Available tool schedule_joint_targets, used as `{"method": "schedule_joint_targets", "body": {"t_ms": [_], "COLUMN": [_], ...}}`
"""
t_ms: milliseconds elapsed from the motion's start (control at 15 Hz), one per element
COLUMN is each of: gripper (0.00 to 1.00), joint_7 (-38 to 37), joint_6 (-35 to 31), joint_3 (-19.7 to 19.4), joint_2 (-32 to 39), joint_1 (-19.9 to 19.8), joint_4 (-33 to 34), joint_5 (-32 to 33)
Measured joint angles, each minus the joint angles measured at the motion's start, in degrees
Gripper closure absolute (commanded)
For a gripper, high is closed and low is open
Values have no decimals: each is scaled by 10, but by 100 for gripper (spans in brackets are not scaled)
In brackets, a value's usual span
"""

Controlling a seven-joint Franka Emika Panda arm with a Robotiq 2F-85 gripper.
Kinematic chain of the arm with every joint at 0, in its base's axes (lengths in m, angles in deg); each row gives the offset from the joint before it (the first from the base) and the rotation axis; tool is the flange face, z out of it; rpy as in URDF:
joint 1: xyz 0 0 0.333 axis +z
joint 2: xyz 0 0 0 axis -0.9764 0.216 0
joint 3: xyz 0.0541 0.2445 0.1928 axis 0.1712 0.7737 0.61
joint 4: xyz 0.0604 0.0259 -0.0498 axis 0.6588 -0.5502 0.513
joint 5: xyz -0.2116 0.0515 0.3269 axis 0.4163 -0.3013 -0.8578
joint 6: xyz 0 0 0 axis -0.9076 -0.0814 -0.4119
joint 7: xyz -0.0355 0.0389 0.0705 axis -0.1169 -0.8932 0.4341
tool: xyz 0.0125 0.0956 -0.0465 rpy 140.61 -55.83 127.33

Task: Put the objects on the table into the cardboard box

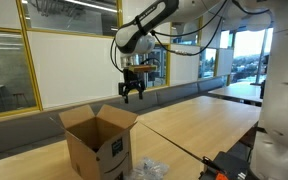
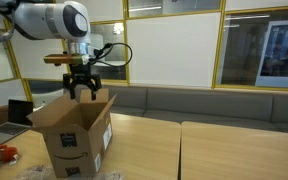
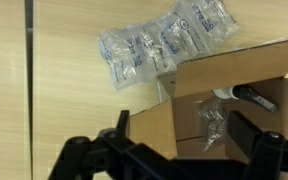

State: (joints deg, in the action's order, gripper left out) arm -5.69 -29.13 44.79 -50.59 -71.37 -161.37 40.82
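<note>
Jaws on the black Robotiq gripper [image 1: 132,94] are spread wide with nothing between them. It's hanging up in the air by the edge of the open brown cardboard box [image 1: 96,150], and one exterior view shows that.

The thing left to grab is the bunch of clear crinkly plastic packets with blue print [image 3: 164,45]. They're lying flat on the surface just beside the box, close to one of its raised flaps [image 3: 234,68]. An exterior view shows them at the foot of the box too [image 1: 149,168].

My guess is they weigh next to nothing, and they're soft and floppy, so the bunch will sag and swing once lifted. The film looks slick, so a shallow nip at an edge could slide off. I'd pinch down through the middle where the packets overlap and bunch the plastic up. Nothing looks fragile, so squeezing hard should be fine. The loose ends could catch on a flap on the way in.

One small clear packet [image 3: 212,125] is already inside the box, plus a white and dark item [image 3: 246,95] I can't identify.

The surface is pale wood-grain tabletop [image 3: 69,90], smooth and flat, with a dark seam where two tables meet. The room looks like an office, with yellow-framed glass partitions and a grey padded bench [image 2: 184,100] along the wall.
</note>
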Motion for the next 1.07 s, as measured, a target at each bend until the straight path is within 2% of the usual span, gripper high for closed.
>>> {"method": "schedule_joint_targets", "body": {"t_ms": [200, 533, 733, 1067], "gripper": [0, 0, 0, 0], "joint_7": [-34, -40, -26, 20], "joint_6": [32, 13, -63, -237], "joint_3": [0, 9, 17, 24], "joint_2": [-47, -108, -138, -153], "joint_1": [0, 0, 3, 16], "joint_4": [-46, -157, -238, -360], "joint_5": [9, 2, -11, -34]}}
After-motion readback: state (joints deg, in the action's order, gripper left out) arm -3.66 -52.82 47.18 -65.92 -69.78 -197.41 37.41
